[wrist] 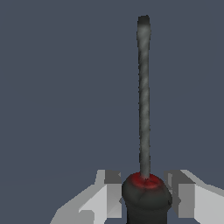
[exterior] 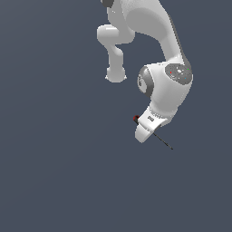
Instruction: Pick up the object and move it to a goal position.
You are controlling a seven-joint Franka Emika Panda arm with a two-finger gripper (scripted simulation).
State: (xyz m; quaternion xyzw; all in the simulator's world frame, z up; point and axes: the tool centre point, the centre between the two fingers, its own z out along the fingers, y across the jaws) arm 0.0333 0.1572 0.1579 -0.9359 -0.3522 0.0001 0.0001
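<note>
The object, a small screwdriver (wrist: 144,100), has a red-and-black handle and a thin dark shaft. In the wrist view its handle sits between my two fingers (wrist: 111,192), which press against it on either side; the shaft points straight away from the hand. My gripper (wrist: 146,190) is shut on the handle. In the exterior view the gripper (exterior: 142,128) points down under the white arm. The red handle end (exterior: 136,119) peeks out on the exterior view's left, and the shaft (exterior: 164,142) runs out toward the lower right. Whether the screwdriver touches the floor I cannot tell.
A flat, plain blue-grey surface (exterior: 54,172) fills both views. The arm's white links (exterior: 136,22) rise at the upper middle of the exterior view. No other objects or goal marker show.
</note>
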